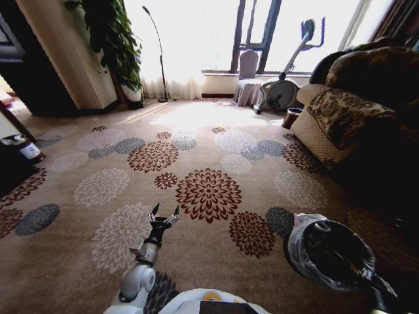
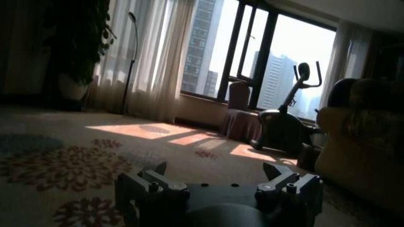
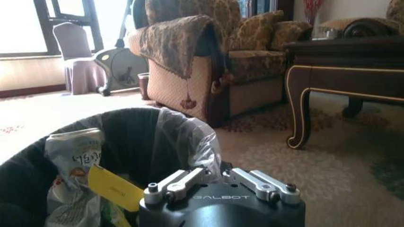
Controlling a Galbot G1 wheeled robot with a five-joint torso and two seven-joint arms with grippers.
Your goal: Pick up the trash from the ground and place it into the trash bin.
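Right tool (image 3: 218, 182) (marked GALBOT) closed on trash bin's rim and liner; left tool (image 1: 163, 216) spread wide, empty.

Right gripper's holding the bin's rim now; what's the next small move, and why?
Probably keep the right gripper closed on the trash bin's rim and carry the bin along. Its fingers look shut on the rim and liner, and a yellow piece and a printed wrapper already lie inside the liner. The left gripper hangs open over bare carpet.

a home living room: flowered carpet (image 1: 209, 190), armchair (image 1: 347, 111), exercise bike (image 1: 288, 78)
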